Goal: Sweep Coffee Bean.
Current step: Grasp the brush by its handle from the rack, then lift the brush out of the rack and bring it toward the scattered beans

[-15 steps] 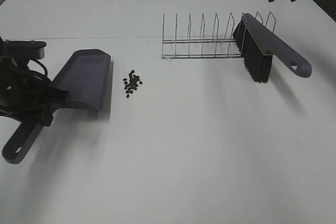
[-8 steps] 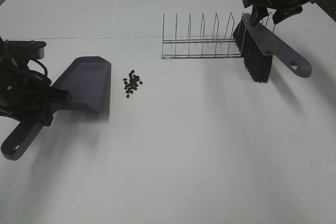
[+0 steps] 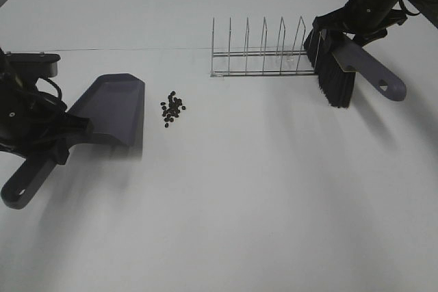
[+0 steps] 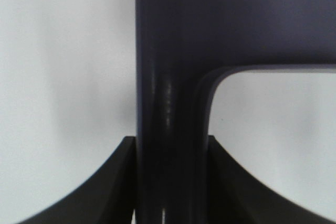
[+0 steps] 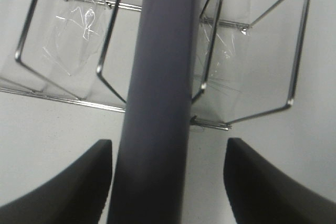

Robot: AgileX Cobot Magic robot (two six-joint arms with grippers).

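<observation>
dustpan (image 3: 113, 111) left of coffee bean (image 3: 172, 107) | brush (image 3: 337, 73) against rack (image 3: 263, 56), right

White table (image 3: 260, 210), viewed from above; a grey dustpan (image 3: 113, 109) is shown at the left, its open edge turned toward the beans (image 3: 172, 108); the beans are gathered in a loose cluster just beside that edge, apart from it; the dustpan's handle is clasped by the left gripper (image 3: 63, 143); a wire rack (image 3: 260, 73) is stood right of centre; a brush (image 3: 335, 76) is propped at its right end, bristles down; the right gripper (image 3: 345, 32) is placed over the brush's back; how wide it is parted cannot be resolved.
</observation>
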